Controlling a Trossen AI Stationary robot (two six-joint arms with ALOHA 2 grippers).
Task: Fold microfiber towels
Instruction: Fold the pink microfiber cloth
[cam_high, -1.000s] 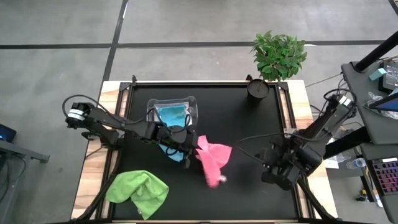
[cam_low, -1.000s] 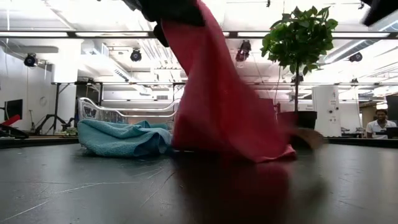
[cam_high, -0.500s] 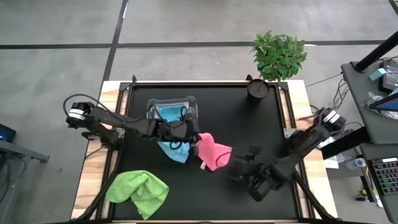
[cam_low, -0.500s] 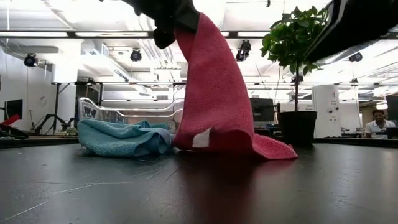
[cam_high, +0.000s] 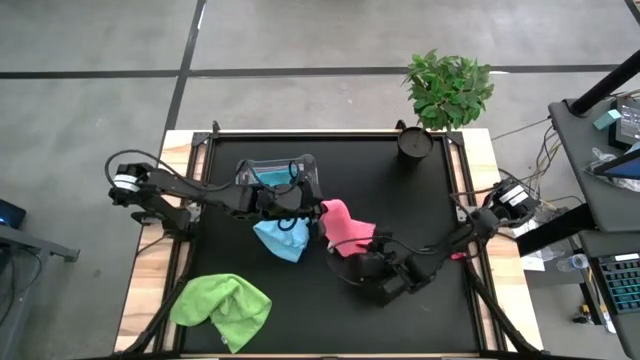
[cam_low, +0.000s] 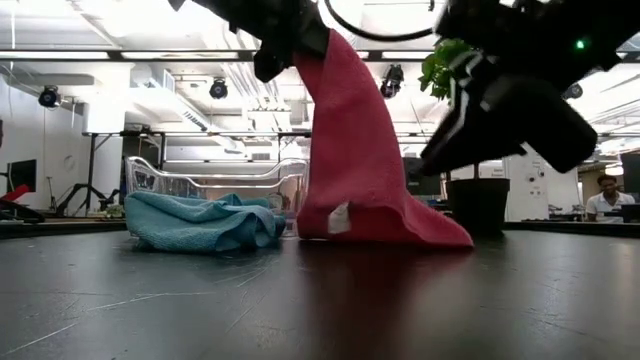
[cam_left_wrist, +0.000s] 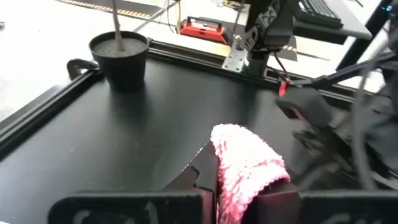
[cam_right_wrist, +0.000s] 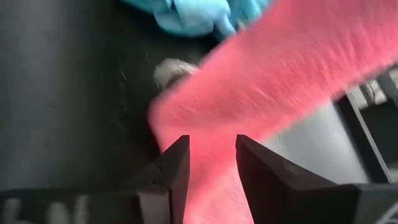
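Lifting one corner of the pink towel (cam_high: 346, 226) near the middle of the high frame, the left claw (cam_high: 313, 214) is closed on the cloth, which in the low view hangs from it as a tall drape with its lower hem spread on the black surface (cam_high: 420, 200). Over the last second the right claw (cam_high: 372, 272) has swept in from the right side of the frame to just below the pink towel; its wrist view shows its two fingers apart with pink cloth between them, so it is open around the hem and not yet pinching. That suggests the pair is setting up a two-point hold to spread the towel flat before any fold, so the task looks barely begun.

A light blue towel (cam_high: 279, 238) lies crumpled just left of the pink one, partly under the left arm, and another (cam_high: 272, 180) sits in the clear tub (cam_high: 308, 172) above it. The lime green towel (cam_high: 222, 306) is bunched at lower left. Open surface lies to the right and upper right, toward the potted plant (cam_high: 448, 92) at the top edge; that is probably the safest side for spreading.
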